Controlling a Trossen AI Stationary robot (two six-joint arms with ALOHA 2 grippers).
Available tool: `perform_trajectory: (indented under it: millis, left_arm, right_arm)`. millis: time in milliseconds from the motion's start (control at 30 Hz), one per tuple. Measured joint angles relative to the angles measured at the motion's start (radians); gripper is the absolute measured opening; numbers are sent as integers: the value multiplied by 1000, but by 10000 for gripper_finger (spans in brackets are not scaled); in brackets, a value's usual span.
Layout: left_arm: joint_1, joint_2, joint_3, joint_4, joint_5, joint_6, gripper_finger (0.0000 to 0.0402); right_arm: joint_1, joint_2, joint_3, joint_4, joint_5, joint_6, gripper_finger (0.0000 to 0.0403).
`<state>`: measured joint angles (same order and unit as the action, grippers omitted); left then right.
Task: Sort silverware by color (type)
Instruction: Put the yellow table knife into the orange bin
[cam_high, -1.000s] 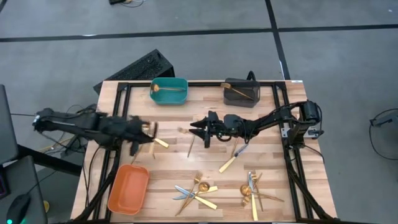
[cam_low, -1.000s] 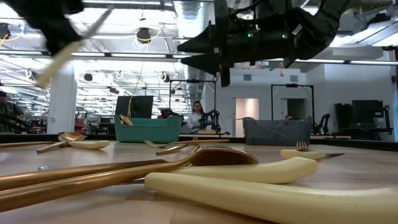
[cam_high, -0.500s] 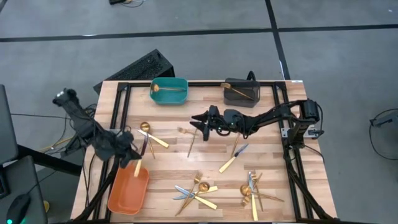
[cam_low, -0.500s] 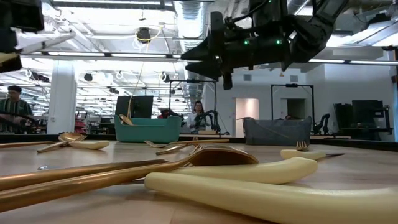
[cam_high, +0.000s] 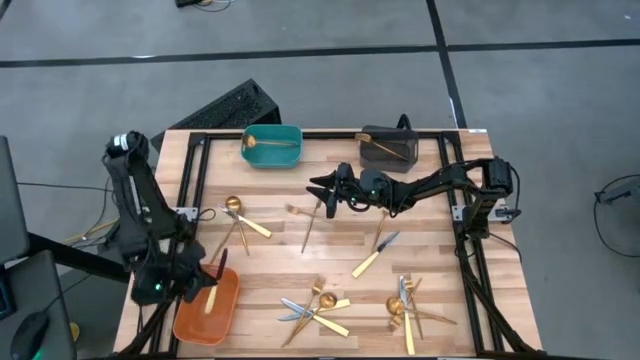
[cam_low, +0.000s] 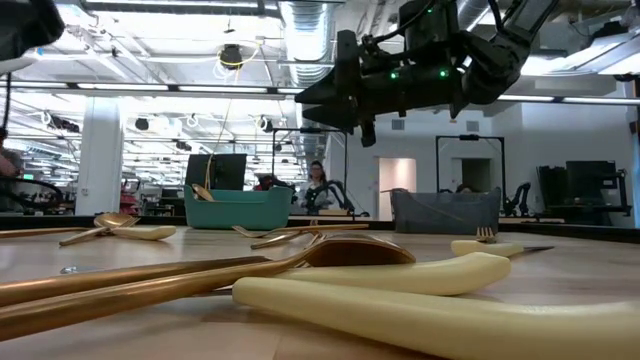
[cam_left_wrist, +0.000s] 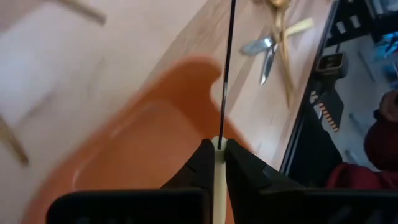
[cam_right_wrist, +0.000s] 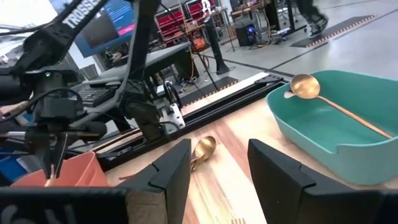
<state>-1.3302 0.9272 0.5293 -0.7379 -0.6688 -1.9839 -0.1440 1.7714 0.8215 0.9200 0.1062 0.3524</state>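
Left gripper (cam_high: 208, 281) has swung over orange bin (cam_high: 190, 318), clamping knife (cam_high: 214, 283); right gripper (cam_high: 318, 192) spread

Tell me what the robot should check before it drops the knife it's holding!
1. Left gripper shut on the knife: ok, its pale handle is pinched between the fingers.
2. Knife is over the orange bin: ok, in the left wrist view the orange bin lies under the blade.
3. Orange bin has room: ok, in the high view only the held knife shows over it.
4. Right gripper out of the way: ok, open, above the table's middle, far from the orange bin.
5. Knife hangs straight, not tilted: cannot tell.
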Motion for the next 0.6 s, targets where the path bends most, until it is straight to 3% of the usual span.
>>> perform_trajectory:
  millis: [133, 600]
  left_arm:
    - [-74, 80, 0, -24, -1, -150, 11]
    - [-83, 146, 1, -7, 24, -149, 17]
  right_arm:
    - [-21, 0, 14, -2, -2, -10, 184]
    - [1, 0, 100, -8, -2, -151, 184]
